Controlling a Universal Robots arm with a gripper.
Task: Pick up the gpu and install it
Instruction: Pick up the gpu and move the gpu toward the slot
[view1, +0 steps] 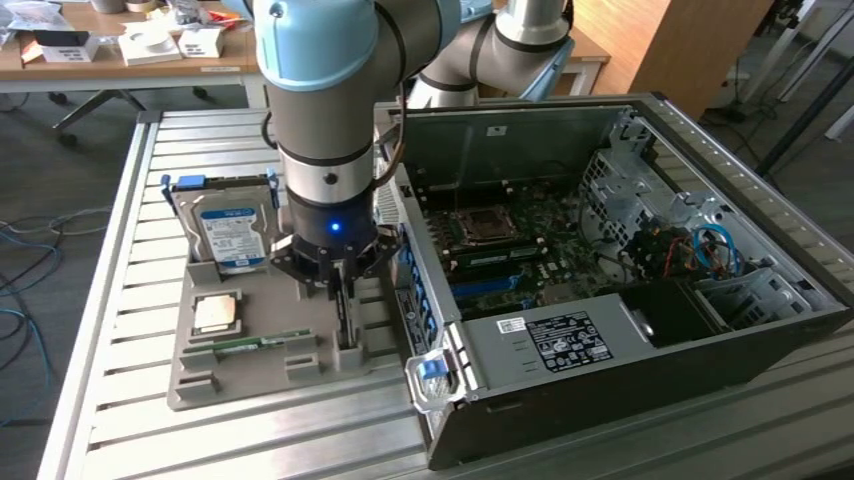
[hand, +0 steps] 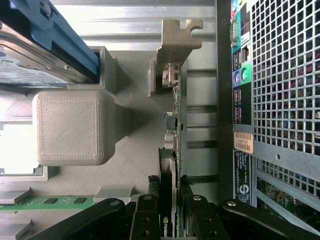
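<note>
The gpu (view1: 346, 322) stands edge-on as a narrow dark strip in a slot of the grey holder tray (view1: 260, 382), beside the open computer case (view1: 747, 330). My gripper (view1: 343, 288) points straight down on it. In the wrist view the gpu (hand: 171, 125) runs away from the gripper (hand: 169, 226), its metal bracket (hand: 176, 40) at the far end. One black finger (hand: 145, 220) sits tight against each face of the card, and the card still rests in its slot.
On the same tray stand a silver hard drive (view1: 232, 232) with a blue-white label, a processor chip (view1: 218, 314) and a green memory stick (view1: 248, 344). The case's perforated rear panel (hand: 285, 75) is close beside the card. Inside the case lies the motherboard (view1: 514, 245). Everything rests on a slatted metal table (view1: 120, 260).
</note>
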